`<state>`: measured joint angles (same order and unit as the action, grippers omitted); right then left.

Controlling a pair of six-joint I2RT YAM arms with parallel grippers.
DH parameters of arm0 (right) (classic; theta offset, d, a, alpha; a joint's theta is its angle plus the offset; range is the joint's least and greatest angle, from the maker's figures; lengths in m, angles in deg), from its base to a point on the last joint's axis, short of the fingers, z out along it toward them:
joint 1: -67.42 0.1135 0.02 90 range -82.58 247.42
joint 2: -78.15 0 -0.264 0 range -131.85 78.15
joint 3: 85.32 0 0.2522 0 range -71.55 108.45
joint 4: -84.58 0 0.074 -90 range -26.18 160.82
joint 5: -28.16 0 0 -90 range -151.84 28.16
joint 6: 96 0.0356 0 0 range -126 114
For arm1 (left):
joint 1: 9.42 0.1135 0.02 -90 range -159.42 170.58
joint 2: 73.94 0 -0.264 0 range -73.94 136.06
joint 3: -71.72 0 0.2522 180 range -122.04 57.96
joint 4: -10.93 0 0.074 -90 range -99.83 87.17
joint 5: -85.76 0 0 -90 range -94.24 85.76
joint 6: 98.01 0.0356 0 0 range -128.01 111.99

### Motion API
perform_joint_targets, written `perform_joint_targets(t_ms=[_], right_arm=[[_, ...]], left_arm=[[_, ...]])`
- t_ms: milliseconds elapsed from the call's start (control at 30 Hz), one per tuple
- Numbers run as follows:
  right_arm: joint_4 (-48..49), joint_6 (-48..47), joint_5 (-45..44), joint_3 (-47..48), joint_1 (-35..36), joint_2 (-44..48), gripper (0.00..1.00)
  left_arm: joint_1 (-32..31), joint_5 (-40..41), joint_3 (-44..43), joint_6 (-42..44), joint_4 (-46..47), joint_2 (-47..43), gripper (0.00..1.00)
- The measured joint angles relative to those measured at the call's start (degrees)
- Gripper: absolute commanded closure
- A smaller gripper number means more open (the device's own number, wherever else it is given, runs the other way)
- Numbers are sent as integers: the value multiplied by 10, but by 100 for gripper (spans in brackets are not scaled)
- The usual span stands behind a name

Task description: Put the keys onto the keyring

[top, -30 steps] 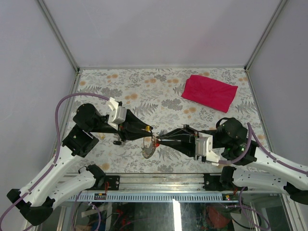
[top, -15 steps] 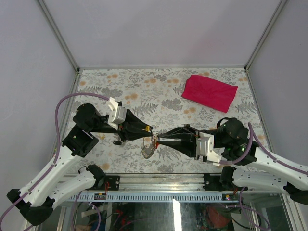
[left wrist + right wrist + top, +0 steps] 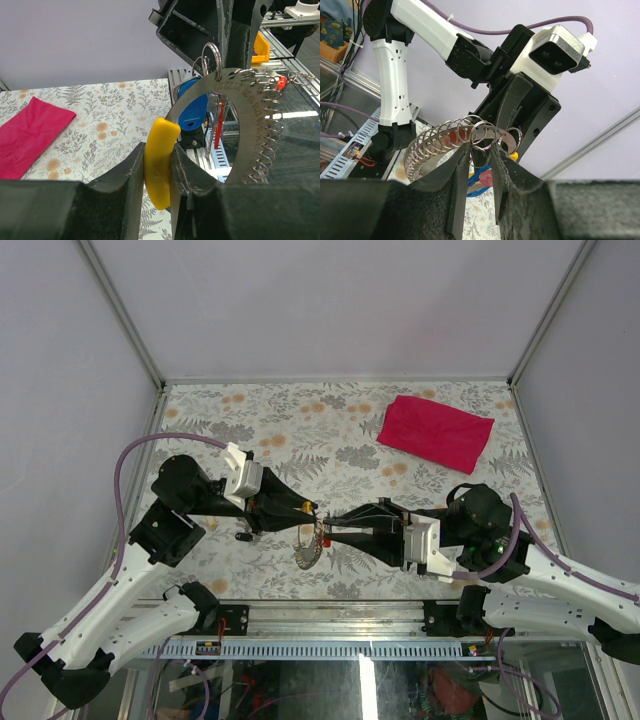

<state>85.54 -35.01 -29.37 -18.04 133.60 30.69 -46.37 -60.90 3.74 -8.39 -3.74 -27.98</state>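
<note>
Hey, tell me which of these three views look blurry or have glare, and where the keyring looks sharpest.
Top view: even light, sharp, but the keyring is tiny. Left wrist view: the left tool is a dark blur up close, the yellow tag and keyring crisp, glare on the glossy surface at right. Right wrist view: the right tool blurred, the ring's coils sharp.

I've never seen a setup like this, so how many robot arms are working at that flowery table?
2. The left arm comes in at the left of the overhead view, the right arm at its right; both meet at the keyring. None seems hidden.
</note>
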Motion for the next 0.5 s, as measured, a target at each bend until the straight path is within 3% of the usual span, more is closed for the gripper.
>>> perform_joint_targets(t_ms=[500], right_arm=[[14, 10, 1, 0, 1, -3, 78]], left_arm=[[1, 0, 0, 0, 0, 0, 100]])
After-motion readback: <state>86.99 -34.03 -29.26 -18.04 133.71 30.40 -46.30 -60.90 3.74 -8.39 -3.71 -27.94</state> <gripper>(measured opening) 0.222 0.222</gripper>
